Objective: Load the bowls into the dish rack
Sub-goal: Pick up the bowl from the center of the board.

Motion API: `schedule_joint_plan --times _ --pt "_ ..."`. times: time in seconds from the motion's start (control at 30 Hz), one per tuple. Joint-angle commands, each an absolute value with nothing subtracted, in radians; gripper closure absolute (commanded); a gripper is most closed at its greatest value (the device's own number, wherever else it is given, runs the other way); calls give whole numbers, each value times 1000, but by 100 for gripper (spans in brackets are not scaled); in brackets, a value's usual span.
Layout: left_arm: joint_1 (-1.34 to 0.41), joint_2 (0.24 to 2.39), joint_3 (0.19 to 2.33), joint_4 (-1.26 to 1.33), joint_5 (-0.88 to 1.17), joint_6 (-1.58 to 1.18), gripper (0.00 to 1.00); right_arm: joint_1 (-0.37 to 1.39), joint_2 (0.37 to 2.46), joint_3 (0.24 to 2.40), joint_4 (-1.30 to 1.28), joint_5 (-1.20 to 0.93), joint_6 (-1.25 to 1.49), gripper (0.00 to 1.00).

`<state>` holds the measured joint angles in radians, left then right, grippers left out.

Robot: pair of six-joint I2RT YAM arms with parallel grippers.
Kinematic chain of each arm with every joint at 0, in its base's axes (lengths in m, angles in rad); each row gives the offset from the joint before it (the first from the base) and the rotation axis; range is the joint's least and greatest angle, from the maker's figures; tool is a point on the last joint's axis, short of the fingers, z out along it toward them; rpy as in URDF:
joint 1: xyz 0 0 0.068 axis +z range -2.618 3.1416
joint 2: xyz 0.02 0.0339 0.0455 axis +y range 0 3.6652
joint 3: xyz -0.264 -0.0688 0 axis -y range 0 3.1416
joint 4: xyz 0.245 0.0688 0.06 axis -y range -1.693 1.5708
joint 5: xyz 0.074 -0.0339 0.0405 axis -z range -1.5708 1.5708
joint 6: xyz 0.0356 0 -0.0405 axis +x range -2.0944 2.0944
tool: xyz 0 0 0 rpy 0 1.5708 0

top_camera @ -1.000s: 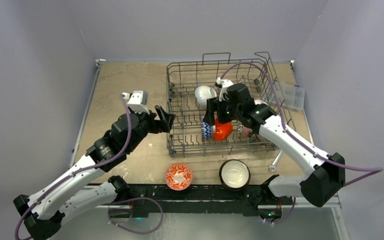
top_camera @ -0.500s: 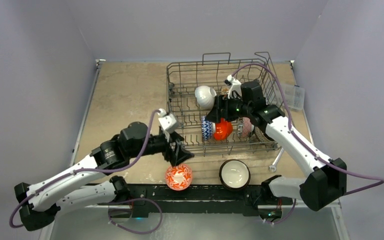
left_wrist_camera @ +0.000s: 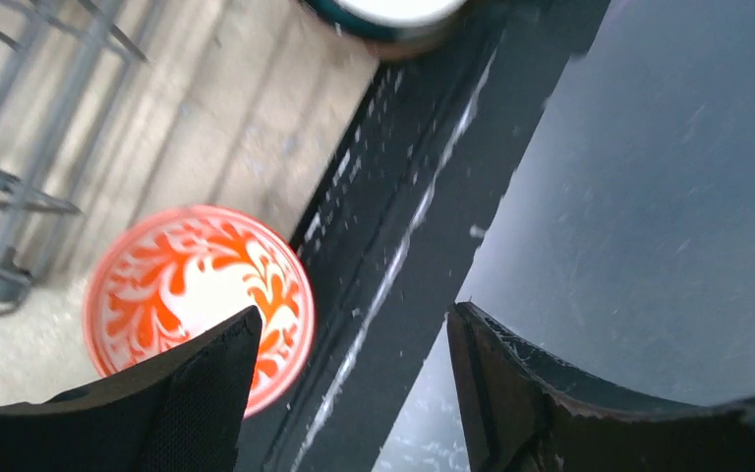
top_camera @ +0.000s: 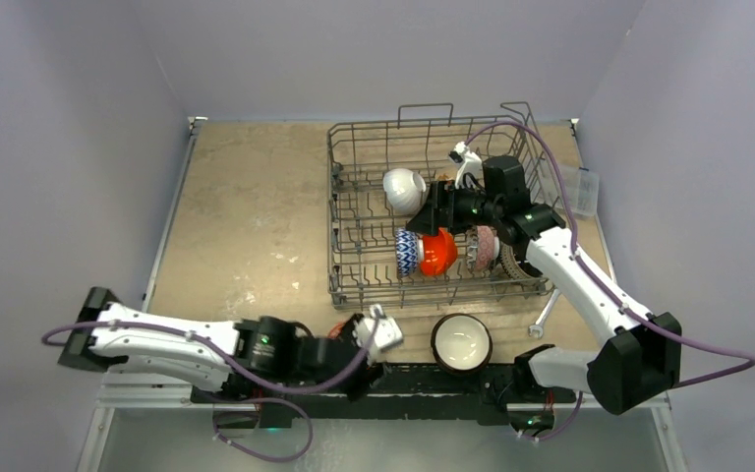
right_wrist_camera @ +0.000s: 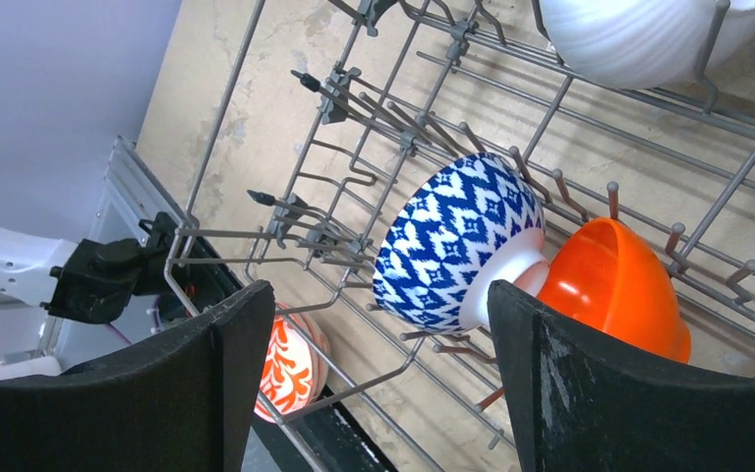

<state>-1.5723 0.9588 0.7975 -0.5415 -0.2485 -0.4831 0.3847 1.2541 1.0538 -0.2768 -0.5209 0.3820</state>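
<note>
1. The white bowl (top_camera: pixel 404 190), blue-patterned bowl (top_camera: pixel 406 252) and orange bowl (top_camera: pixel 438 254) are loaded in the dish rack (top_camera: pixel 331 211).
2. The red-patterned bowl (left_wrist_camera: pixel 192 285) and dark bowl (top_camera: pixel 461 342) are left outside it.
3. The left gripper (left_wrist_camera: pixel 354 315) and right gripper (right_wrist_camera: pixel 378 295) are released, empty.

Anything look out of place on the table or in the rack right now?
Only a silvery tool, perhaps a spanner, lying on the table beside the dish rack's near right corner; it is no dish. The racked bowls stand on edge between tines, none visibly broken.
</note>
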Motion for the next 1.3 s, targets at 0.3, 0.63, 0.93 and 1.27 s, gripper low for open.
schedule_joint_plan --times 0.3,0.63,0.93,1.27 --pt "-1884 1464 928 -845 -793 -808 39 376 1263 1057 -245 -593 368 18" --pt "-1858 1489 837 -700 -708 -728 59 376 1251 1057 -258 -598 359 18" --pt "-1815 1475 821 -585 -571 -620 100 376 1234 1064 -267 -587 363 18" --pt "-1741 1358 983 -488 -375 -440 100 376 1190 1098 -290 -539 365 16"
